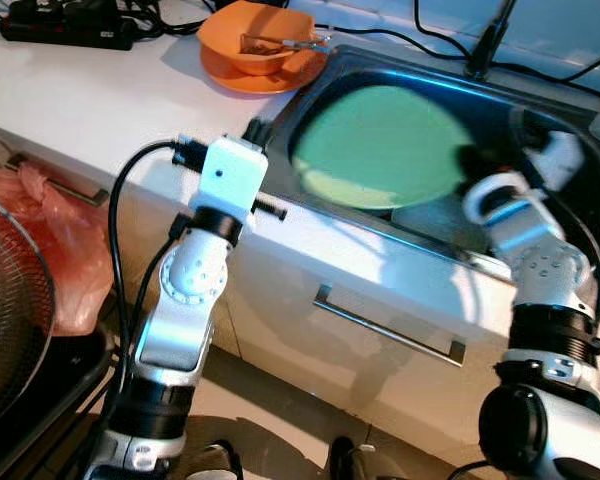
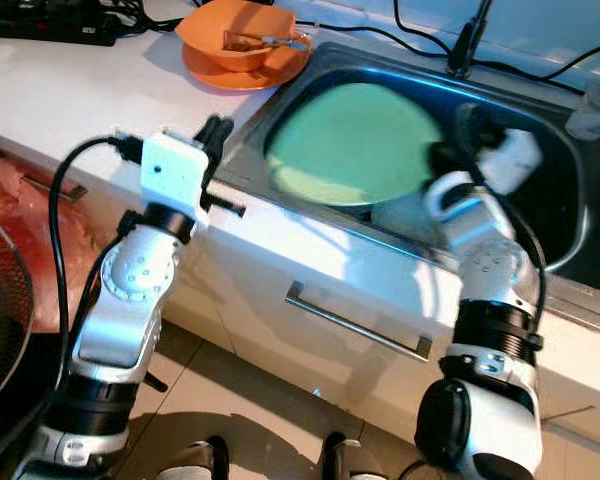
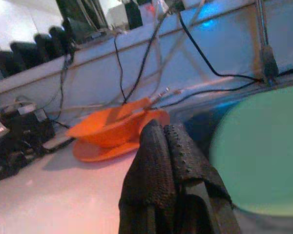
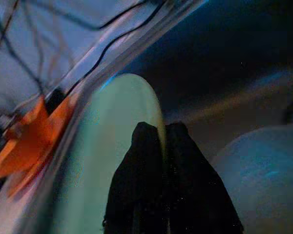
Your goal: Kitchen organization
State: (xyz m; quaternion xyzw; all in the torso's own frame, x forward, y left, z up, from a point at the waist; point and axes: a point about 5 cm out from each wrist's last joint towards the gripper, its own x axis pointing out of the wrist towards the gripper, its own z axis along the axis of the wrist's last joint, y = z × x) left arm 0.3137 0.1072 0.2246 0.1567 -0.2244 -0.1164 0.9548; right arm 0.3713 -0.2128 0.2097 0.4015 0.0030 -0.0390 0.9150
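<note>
Green plate (image 1: 380, 145): in the sink (image 1: 540, 90), tilted, its rim lifted off the basin floor.
Right hand (image 4: 163, 141): inside the sink at the plate's 3 o'clock edge, fingers pinched on the rim.
Left hand (image 3: 166, 141): fingers pressed together, holding nothing, at the sink's 9 o'clock corner over the white table (image 1: 70, 100).
Orange bowl (image 1: 255, 40): on an orange plate (image 1: 265, 75), at 11 o'clock from the green plate, utensil inside.
Power strip (image 1: 65, 25): table's far left.

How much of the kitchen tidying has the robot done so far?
Nothing looks put away yet. Right now the right claw is shut on the rim of the green plate, tilted up in the sink. The left claw is shut, beside the sink. Still left: the orange bowl with cutlery on the counter, and another dish under the plate.
</note>
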